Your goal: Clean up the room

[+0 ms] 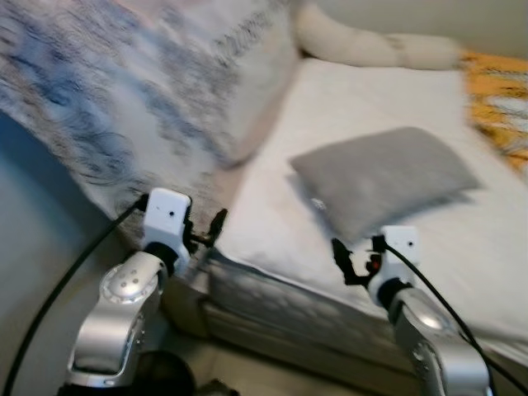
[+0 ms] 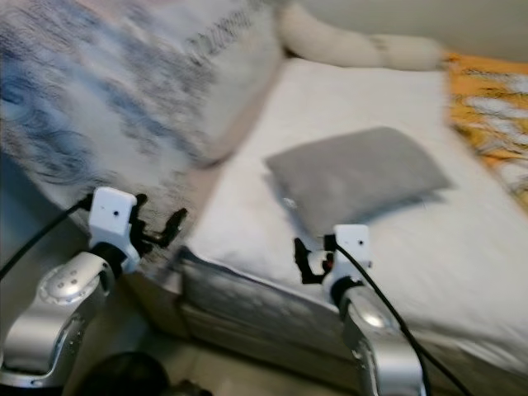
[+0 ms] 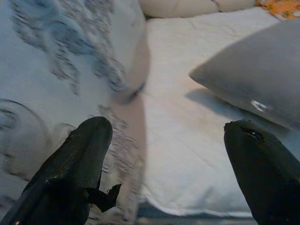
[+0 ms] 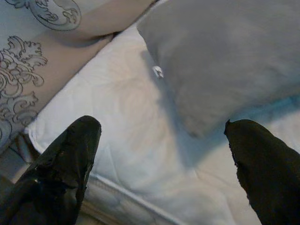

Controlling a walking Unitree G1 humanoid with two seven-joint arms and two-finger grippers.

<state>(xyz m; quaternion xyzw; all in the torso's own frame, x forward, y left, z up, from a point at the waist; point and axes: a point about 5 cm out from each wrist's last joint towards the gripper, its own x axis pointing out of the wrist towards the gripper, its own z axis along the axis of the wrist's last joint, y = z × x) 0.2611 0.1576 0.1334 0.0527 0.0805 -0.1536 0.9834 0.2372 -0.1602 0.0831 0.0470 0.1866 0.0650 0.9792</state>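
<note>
Right wrist view: right gripper (image 4: pixel 161 159) open, empty, near grey pillow (image 4: pixel 225 61). Left gripper (image 3: pixel 171 164) also open, empty. Pillow lies loose on mattress (image 1: pixel 429 247); tidying apparently unstarted.

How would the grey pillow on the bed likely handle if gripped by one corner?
The grey pillow looks soft and plump, so it would probably sag and fold. It seems light for its bulk. Lying flat on the white mattress, it should slide, not roll.

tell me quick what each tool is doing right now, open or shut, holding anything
Left tool: open, empty, at the bed corner by the patterned duvet.
Right tool: open, empty, just short of the grey pillow.
</note>
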